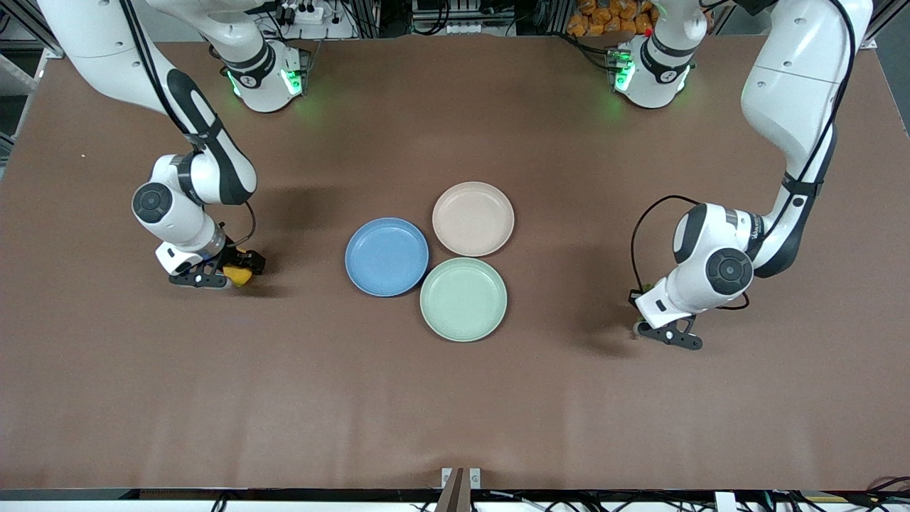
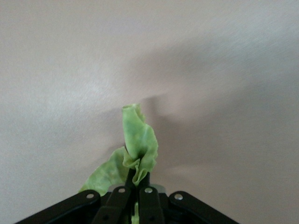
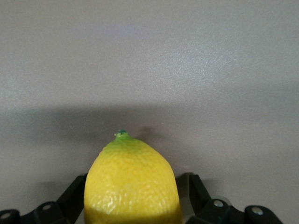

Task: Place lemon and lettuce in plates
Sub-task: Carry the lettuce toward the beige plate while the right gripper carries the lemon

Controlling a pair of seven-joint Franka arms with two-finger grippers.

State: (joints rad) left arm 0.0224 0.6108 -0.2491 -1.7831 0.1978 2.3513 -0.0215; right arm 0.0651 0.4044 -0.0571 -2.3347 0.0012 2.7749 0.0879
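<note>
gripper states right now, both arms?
Left gripper: closed on the lettuce.
Right gripper: still open, closing on the lemon.

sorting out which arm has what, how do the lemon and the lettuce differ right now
The lemon is a smooth, plump yellow oval with a green tip; the lettuce is a thin, crinkled green leaf. The lemon sits between the right gripper's fingers toward the right arm's end of the table; the lettuce is pinched in the left gripper toward the left arm's end. Only the lettuce is gripped, and neither is on a plate yet.
</note>
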